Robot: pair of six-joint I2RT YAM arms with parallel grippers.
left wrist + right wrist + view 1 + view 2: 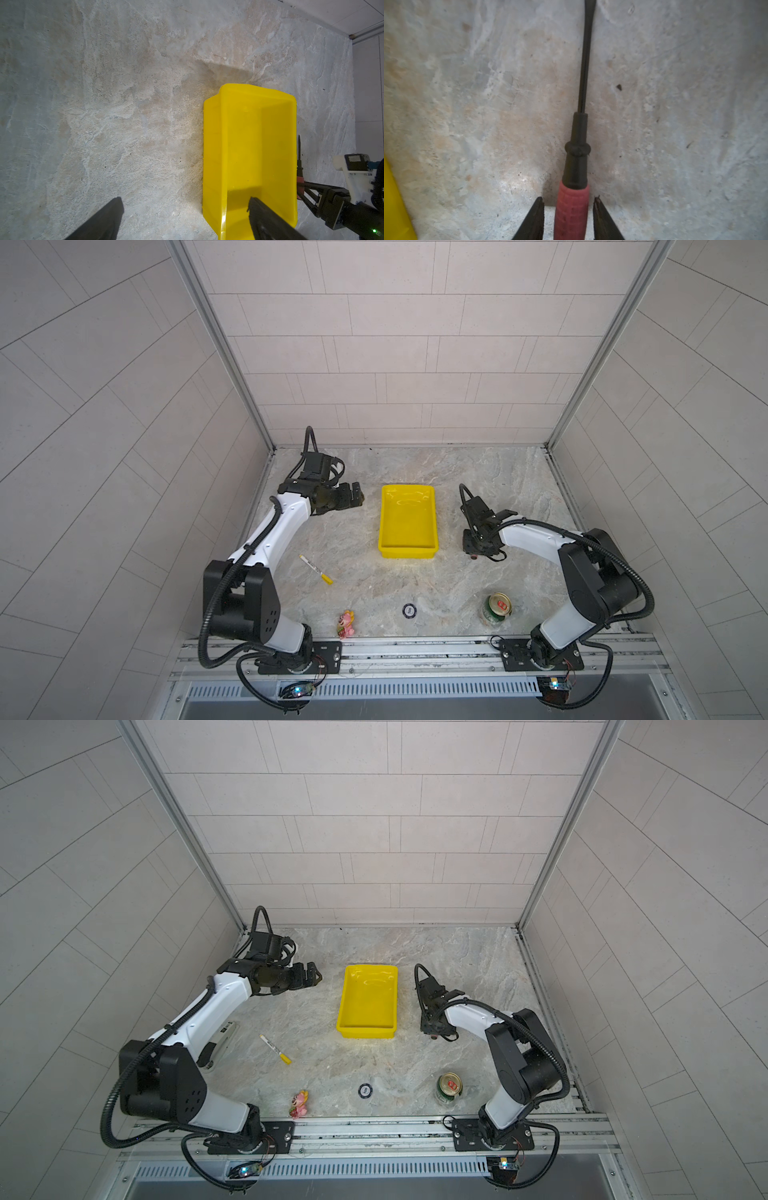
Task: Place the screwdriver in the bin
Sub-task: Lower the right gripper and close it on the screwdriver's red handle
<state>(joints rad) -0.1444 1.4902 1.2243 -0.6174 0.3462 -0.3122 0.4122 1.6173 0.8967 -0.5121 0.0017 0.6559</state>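
screwdriver [577,158] lies flat on the tabletop [467,104] at approx 3 o'clock of the bin [408,553], near it but not touching. its shaft runs toward 12, alongside the bin's long side. right claw [569,200] is down over it, fingers straddling the red handle w/ a sliver of gap each side, one gap wider than the other. so it is parted, not yet clamped, nothing held. left claw [185,200] hangs spread wide & empty at 9–10 o'clock of the bin, well apart from it.

risks, as a guess:
- uneven gaps mean one finger would hit first & could roll or shove the round handle sideways.
- fingers sit on the handle w/ the whole shaft out ahead, so the tool may droop or swivel on the lift.
- a drooping tip could snag the bin's rim on the way over.
- fingertips look v. close to the tabletop, so scraping is poss.

hard to see:
- shaft tip & butt end are both cut off in the right wrist view.
- in both top views the claw body covers nearly all of the tool; only a red speck shows.
- whether the fingertips touch the tabletop: cannot tell.
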